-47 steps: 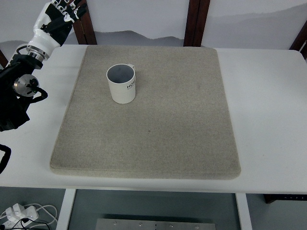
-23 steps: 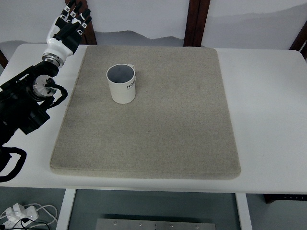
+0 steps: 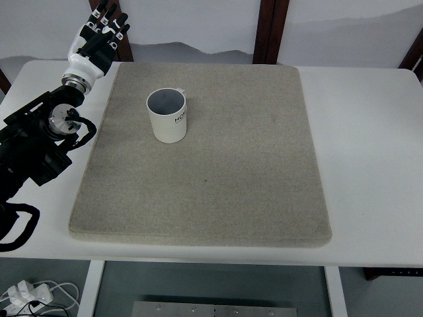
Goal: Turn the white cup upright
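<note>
Left hand (image 3: 98,38) sits at the far-left corner of the white table (image 3: 370,152), fingers (image 3: 106,23) extended and loosely spread, holding nothing; it hangs over the table's back edge, clear of the mat's far-left corner. Its black forearm (image 3: 36,142) runs diagonally down to the picture's left edge, over the bare strip of table beside the mat. Right arm is not in the picture. White cup (image 3: 168,115) stands upright on the grey felt mat (image 3: 218,185), mouth facing up, in the mat's far-left quarter. Interior looks grey and shadowed, with no contents visible. Small dark print shows on the cup's near side, too small to read in full. Handle is only partly seen at the far-right of the rim. Cup and hand are well apart, nothing touching the cup. Mat covers most of the tabletop, its far edge near the table's back edge and its near edge just short of the table's front edge. Bare white table shows as a narrow strip on the left and a wider band on the right. Remainder of the mat, to the right of and nearer than the cup, carries no objects. Two dark wooden posts (image 3: 269,30) stand behind the table against a pale wall. Below the table's front-left corner, a white power strip with cable (image 3: 26,294) lies on the floor
</note>
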Robot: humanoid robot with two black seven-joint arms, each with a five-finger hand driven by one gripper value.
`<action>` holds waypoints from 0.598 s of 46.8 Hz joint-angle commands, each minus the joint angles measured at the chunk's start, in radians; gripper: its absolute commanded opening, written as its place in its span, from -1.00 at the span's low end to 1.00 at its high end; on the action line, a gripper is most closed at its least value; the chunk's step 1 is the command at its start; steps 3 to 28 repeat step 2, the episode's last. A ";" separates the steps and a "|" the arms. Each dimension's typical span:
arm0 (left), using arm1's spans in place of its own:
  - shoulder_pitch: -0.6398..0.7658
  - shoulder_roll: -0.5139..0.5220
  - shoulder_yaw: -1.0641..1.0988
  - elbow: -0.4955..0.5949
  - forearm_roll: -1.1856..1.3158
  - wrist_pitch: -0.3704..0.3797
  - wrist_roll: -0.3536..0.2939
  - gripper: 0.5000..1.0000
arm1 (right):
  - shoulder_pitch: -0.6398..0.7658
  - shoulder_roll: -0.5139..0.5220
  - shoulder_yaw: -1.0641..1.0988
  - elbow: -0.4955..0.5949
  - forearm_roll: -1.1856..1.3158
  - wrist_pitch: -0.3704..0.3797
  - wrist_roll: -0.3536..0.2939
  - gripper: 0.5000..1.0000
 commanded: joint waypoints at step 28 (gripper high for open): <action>-0.001 0.000 -0.002 -0.002 0.000 0.005 0.001 0.99 | 0.000 0.000 0.000 0.000 0.000 0.000 -0.002 0.81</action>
